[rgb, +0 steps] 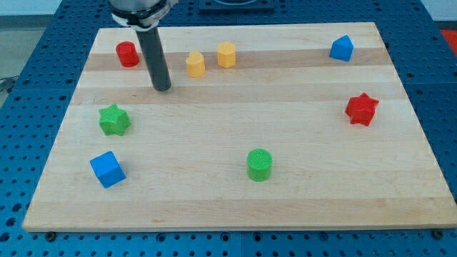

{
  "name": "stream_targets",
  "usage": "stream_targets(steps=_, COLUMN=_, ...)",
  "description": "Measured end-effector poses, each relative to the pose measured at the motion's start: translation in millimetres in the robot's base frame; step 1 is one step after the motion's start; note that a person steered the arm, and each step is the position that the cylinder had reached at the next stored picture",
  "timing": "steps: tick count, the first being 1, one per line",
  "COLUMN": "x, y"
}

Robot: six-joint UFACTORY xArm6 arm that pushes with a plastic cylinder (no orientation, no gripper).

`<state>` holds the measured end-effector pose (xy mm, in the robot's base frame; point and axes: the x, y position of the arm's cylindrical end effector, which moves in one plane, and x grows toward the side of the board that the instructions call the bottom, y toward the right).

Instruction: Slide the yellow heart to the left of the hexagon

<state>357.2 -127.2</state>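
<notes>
The yellow heart [195, 64] sits near the view's top, just left of and slightly below the yellow hexagon [226, 54], with a small gap between them. My tip [163, 88] rests on the board to the lower left of the yellow heart, a short way apart from it. The dark rod rises from the tip toward the view's top.
A red cylinder-like block [128, 54] is at top left, a green star [114, 120] and a blue cube [108, 169] at left, a green cylinder [259, 165] at bottom centre, a red star [361, 109] at right, a blue block [342, 48] at top right. The wooden board [235, 207] ends in blue table.
</notes>
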Motion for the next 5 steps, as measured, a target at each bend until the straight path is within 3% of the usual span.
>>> stream_targets(steps=2, x=-15, y=25)
stream_targets(steps=3, x=-39, y=71)
stream_targets(steps=5, x=-33, y=58)
